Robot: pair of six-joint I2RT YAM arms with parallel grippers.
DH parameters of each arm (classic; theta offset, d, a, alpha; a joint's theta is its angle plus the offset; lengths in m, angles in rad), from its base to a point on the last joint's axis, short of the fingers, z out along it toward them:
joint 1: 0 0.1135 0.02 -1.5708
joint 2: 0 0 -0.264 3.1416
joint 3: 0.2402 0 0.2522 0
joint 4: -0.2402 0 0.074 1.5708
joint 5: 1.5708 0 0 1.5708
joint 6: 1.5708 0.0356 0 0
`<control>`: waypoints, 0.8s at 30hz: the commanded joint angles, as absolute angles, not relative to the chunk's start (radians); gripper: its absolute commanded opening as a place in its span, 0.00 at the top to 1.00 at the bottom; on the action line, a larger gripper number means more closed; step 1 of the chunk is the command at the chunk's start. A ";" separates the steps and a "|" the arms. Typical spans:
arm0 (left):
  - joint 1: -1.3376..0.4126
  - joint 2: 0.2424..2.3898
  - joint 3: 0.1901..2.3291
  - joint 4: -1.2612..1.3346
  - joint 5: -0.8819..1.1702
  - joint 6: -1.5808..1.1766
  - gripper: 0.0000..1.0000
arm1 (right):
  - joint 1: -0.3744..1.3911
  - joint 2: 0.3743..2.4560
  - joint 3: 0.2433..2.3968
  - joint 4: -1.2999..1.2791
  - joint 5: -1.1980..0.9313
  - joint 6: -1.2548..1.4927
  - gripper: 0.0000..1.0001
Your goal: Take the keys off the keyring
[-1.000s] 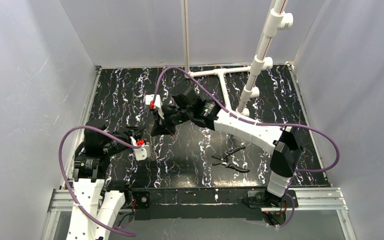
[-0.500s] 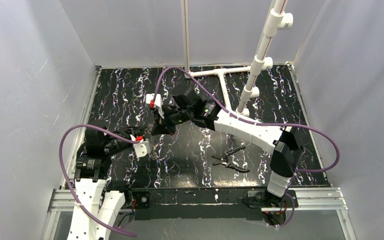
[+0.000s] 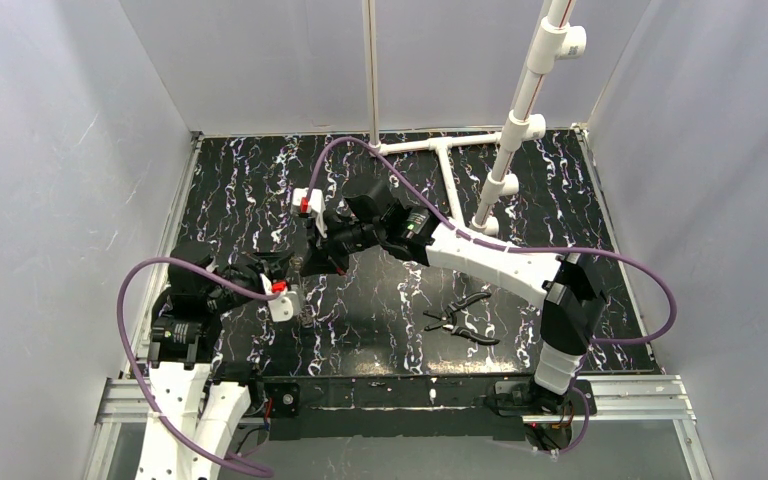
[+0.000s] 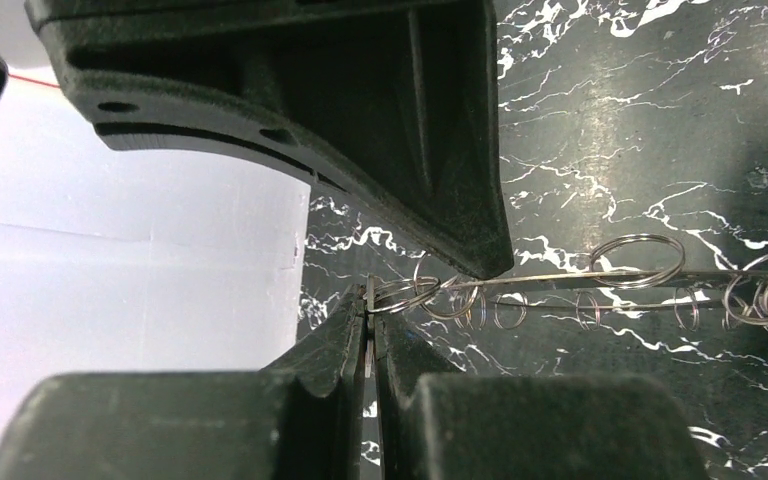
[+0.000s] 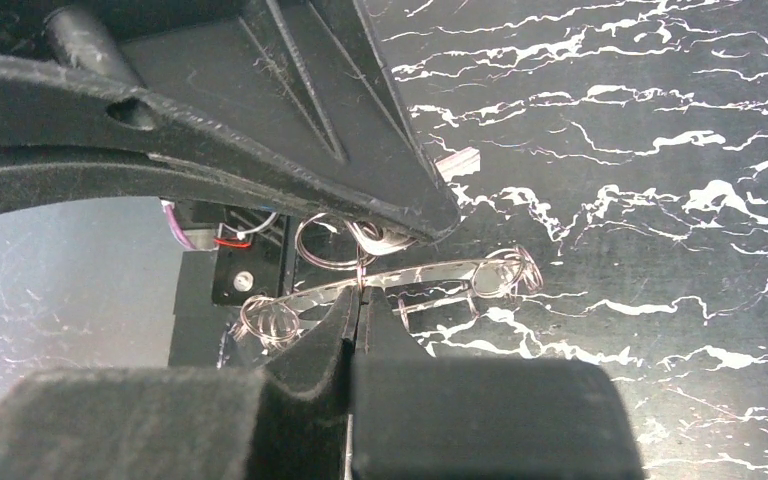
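Pinching the keyring (image 4: 560, 280) from both sides, above the left middle of the table (image 3: 580, 250) and apparently lifted off its surface. Clamping the left gripper (image 4: 370, 325) fully closed on one end of the thin band, and clamping the right gripper (image 5: 358, 310) just as tightly on the band right beside it. Seemingly working at the prying step, while carrying small wire loops (image 4: 750, 295), probably the keys here, threaded along the band; not showing any flat key blade plainly. Likely calling next for a short opposed twist or pull to open the band's coil and slide a loop toward a free end, while keeping both pinches firm against slipping on thin metal. Enjoying open room toward the far side and the right. Staying well apart from the pliers (image 3: 463, 320) at the near right and the white pipe frame (image 3: 505, 160) at the far right, but working close to the left wall (image 3: 60, 200), so probably limiting any pull that way.
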State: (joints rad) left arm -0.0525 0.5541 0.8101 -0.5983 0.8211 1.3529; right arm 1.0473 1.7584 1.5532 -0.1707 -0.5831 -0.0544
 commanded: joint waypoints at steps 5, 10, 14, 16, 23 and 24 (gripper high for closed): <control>-0.067 0.525 0.841 -0.595 0.827 1.454 1.00 | 1.036 1.745 1.545 -0.121 -0.554 0.048 0.99; -0.067 0.518 0.845 -0.618 0.788 1.466 1.00 | 1.001 1.740 1.535 -0.096 -0.517 0.112 0.99; -0.067 0.512 0.838 -0.620 0.775 1.470 1.00 | 0.973 1.727 1.511 -0.062 -0.492 0.151 0.99; -0.067 0.517 0.837 -0.622 0.764 1.469 1.00 | 0.961 1.718 1.492 -0.038 -0.491 0.164 0.99; -0.068 0.547 0.842 -0.635 0.749 1.445 1.00 | 0.921 1.689 1.454 -0.008 -0.500 0.203 0.99; -0.067 0.549 0.839 -0.643 0.751 1.446 1.00 | 0.916 1.685 1.448 0.024 -0.509 0.214 0.99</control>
